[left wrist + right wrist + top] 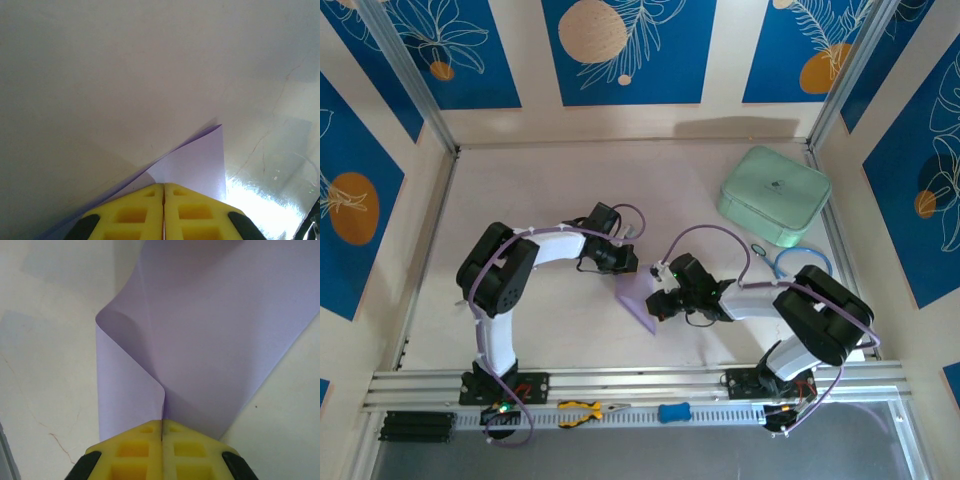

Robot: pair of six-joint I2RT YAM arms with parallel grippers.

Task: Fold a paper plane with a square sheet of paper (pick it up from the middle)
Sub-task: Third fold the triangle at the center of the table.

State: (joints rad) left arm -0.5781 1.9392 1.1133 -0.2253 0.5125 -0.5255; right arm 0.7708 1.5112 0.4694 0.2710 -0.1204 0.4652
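While left gripper (163, 186) and right gripper (162, 423) both pinch the square sheet of paper (215, 330), mid-fold, I judge next: flatten the crease.

Top view: the square sheet of paper (638, 304) lies partly beneath the left gripper (631, 268) and right gripper (656, 305), so its outline cannot be traced. Right wrist view: the sheet runs off the top and right edges, the yellow fingers (131, 452) off the bottom. The blue object (673, 412) on the front rail (740, 415) is too small to identify.
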